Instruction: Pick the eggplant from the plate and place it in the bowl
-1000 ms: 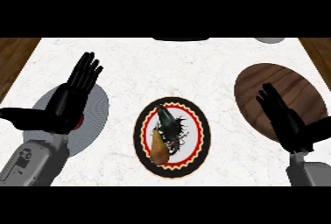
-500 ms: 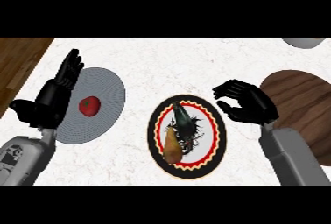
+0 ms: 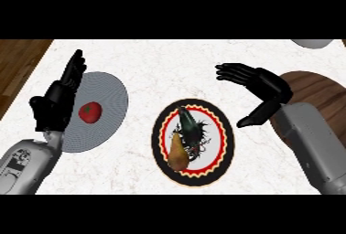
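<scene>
- One counter (image 3: 169, 64) carries everything; it is pale.
- Bowl (image 3: 319, 89): brown, at the right, partly hidden by the right arm; near the middle plate.
- Two plates: a grey plate (image 3: 108, 87) at the left; the patterned plate (image 3: 228, 137) in the middle, which holds the eggplant.
- Right hand (image 3: 267, 84): above the counter between patterned plate and bowl, farther from the robot than the eggplant; fingers spread wide from the thumb, holding nothing. The step in hand looks to be the reach; to do it well, come down over the eggplant's middle, fingers on one long side and thumb on the other, across the short axis; close only once both straddle it; stay off the rim.
- Left hand (image 3: 57, 98): resting at the left by the grey plate, fingers straight up.
- Eggplant (image 3: 191, 128): lying on the patterned plate, a little left of centre; long axis runs far to near, barely tilted; it is the dark thing, the tan bulbous one against it, toward the robot, being a separate pear, as best I can tell.
- Tomato (image 3: 90, 112): on the grey plate; no part of this.
</scene>
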Motion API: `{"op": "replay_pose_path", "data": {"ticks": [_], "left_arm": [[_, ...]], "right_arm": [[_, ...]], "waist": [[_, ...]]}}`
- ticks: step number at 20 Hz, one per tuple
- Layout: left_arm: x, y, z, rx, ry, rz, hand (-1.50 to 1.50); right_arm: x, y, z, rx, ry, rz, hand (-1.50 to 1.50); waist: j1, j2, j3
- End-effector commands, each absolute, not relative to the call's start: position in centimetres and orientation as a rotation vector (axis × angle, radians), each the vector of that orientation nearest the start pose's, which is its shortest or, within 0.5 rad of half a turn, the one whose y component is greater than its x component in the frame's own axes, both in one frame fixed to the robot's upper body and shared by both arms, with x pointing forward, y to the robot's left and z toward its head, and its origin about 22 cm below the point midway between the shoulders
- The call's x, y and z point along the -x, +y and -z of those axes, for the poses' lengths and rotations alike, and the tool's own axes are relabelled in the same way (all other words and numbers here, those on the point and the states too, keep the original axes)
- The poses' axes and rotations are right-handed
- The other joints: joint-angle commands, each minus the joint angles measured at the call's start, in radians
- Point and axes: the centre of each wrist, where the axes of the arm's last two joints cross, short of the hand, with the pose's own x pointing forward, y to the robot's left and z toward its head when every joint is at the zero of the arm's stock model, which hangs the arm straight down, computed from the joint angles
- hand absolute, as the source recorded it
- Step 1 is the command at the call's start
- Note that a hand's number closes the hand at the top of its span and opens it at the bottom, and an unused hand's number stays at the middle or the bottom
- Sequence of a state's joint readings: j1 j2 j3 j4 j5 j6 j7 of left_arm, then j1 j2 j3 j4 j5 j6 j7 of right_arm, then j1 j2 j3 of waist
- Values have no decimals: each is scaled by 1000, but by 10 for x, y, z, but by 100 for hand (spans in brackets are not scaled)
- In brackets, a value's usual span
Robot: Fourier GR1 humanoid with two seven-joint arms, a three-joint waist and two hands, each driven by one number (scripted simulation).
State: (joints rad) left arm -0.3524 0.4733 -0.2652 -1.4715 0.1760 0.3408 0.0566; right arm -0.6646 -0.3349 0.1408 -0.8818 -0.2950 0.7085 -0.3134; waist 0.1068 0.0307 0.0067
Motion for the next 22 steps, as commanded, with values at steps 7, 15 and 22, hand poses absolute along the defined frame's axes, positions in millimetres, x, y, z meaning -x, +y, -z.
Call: {"op": "replay_pose_path", "data": {"ticks": [7, 15, 22], "left_arm": [[-303, 256, -74, -305, -1682, 238, 0], [-311, 242, -90, -334, -1688, 215, 0], [-303, 252, -85, -359, -1676, 198, 0]], "right_arm": [[-427, -197, -111, -563, -1489, -1329, -150], [-434, -135, -104, -617, -1341, -1594, -150], [-431, -106, -90, -604, -1268, -1755, -150]], "waist": [[-7, -7, -5], [-35, -7, -5], [-53, -13, -6]]}}
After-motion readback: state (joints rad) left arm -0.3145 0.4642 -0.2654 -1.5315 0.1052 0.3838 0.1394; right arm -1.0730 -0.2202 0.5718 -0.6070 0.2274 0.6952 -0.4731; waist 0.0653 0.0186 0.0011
